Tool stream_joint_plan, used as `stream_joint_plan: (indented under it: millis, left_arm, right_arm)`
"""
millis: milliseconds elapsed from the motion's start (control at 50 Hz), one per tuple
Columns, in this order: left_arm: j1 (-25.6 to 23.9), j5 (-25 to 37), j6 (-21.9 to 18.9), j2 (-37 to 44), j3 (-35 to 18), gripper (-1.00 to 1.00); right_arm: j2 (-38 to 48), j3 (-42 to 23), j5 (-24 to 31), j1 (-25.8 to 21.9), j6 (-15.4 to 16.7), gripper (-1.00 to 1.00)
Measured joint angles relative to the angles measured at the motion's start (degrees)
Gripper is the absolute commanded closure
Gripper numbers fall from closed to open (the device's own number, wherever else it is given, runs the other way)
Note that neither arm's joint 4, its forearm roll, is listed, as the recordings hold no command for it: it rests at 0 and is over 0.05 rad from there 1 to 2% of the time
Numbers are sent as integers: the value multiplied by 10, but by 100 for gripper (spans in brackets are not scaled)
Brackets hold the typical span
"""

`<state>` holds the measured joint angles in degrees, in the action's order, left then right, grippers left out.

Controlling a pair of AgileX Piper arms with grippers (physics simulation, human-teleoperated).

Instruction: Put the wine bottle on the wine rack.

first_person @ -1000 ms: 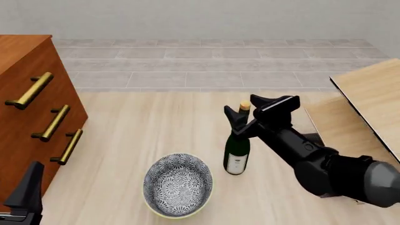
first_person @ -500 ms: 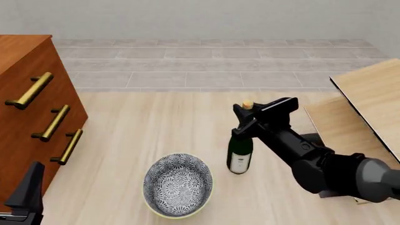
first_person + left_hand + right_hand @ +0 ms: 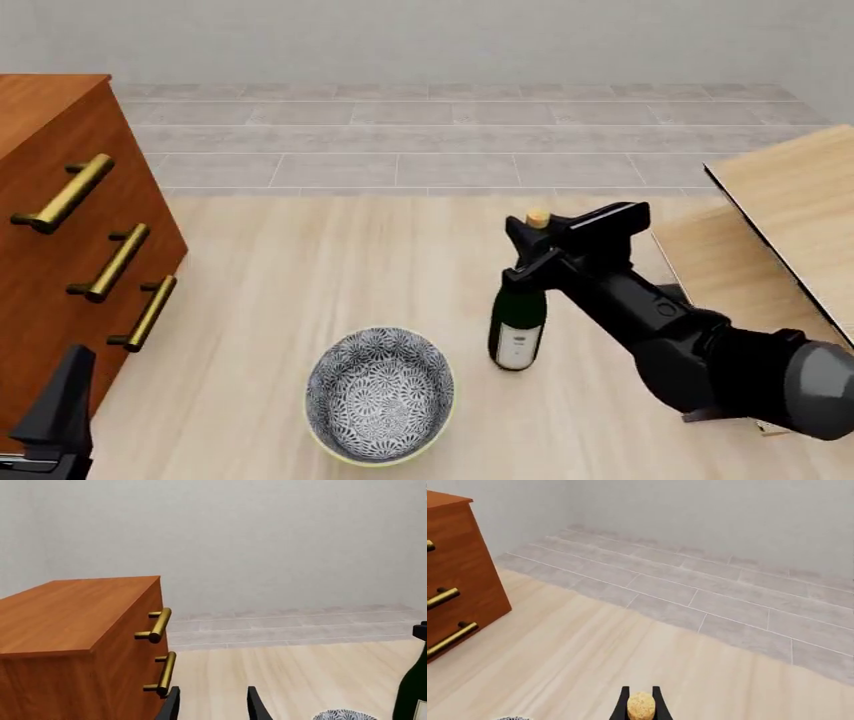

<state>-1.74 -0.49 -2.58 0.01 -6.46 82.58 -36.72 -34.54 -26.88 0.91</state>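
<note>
The wine bottle (image 3: 517, 325), dark green with a white label and tan cork, stands upright on the table just right of the bowl. My right gripper (image 3: 534, 252) is shut on its neck just below the cork. In the right wrist view the cork (image 3: 641, 706) sits tightly between both fingertips (image 3: 624, 706). The wine rack (image 3: 801, 190), made of pale slanted wood panels, stands at the right edge of the table, right of the bottle. My left gripper (image 3: 56, 412) hangs low at the near left, and in its wrist view the left gripper (image 3: 213, 707) is open and empty.
A patterned grey-white bowl (image 3: 380, 393) sits near the front, left of the bottle. A reddish-brown drawer cabinet (image 3: 54, 250) with brass handles fills the left side. The left wrist view shows the cabinet (image 3: 80, 645) close by and the bottle (image 3: 410, 690) at its edge.
The right gripper's fingers, spread around the bottle neck a second ago, have shut on it. Bottle and gripper shifted slightly right. The left arm has not moved.
</note>
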Motion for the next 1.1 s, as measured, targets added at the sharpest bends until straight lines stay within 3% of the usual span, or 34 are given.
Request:
stream_joint_plan:
  millis: [480,1100]
  left_arm:
    - [-2,-5,5,0,-1,-100]
    - [-10,-31,19,0,17,-100]
  right_arm:
    - [-142,-47,157,41,1,100]
    - [-274,-171,403,131,-99,100]
